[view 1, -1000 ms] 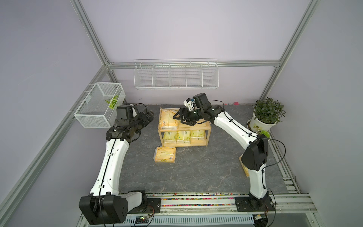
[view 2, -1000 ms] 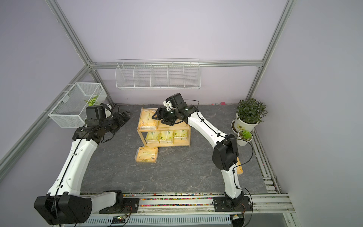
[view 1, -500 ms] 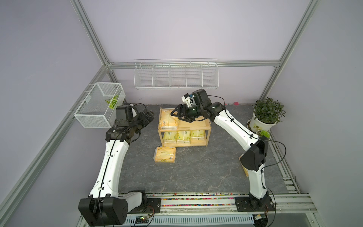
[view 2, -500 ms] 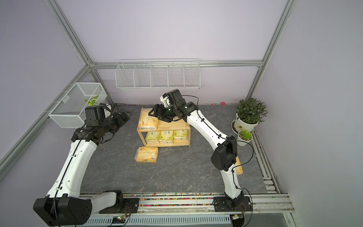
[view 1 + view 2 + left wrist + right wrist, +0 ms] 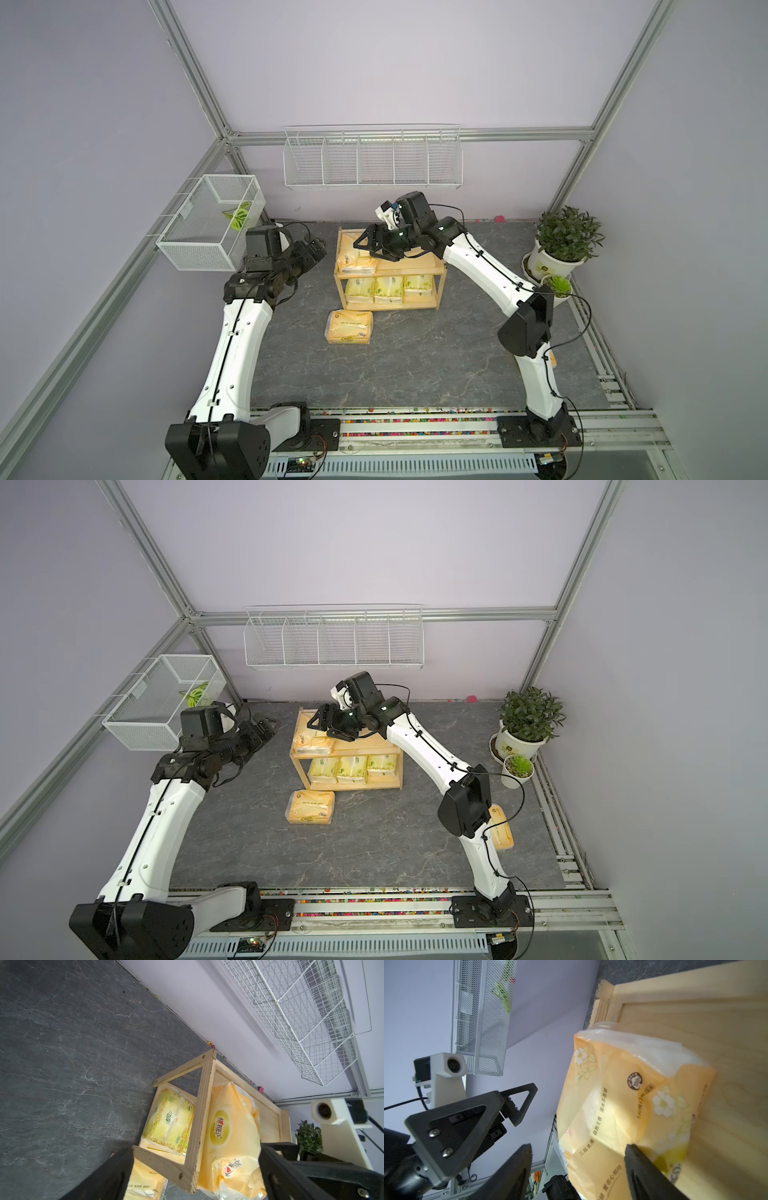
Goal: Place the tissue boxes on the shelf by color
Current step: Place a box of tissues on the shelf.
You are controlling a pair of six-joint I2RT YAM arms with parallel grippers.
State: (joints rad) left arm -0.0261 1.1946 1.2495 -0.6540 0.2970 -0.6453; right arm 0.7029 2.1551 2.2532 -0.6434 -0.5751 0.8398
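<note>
The light wooden shelf (image 5: 415, 266) stands mid-table. One orange tissue box (image 5: 355, 264) lies at the left end of its top board, and three yellow-green ones (image 5: 388, 289) fill the lower board. Another orange box (image 5: 349, 327) lies on the floor in front, and a third (image 5: 500, 831) shows behind the right arm. My right gripper (image 5: 376, 247) hangs open over the top-board box (image 5: 623, 1095), one finger (image 5: 645, 1169) against it and the other (image 5: 512, 1174) short of the shelf's end. My left gripper (image 5: 318, 249) is open and empty beside the shelf's left side (image 5: 199, 1109).
A white mesh basket (image 5: 212, 226) holding a green leaf hangs at the back left. A white wire rack (image 5: 372, 160) is on the back wall. A potted plant (image 5: 561, 245) and a small succulent (image 5: 557, 286) stand at the right edge.
My right gripper has moved left along the top board and come further over the orange box there. The left arm has hardly moved.
</note>
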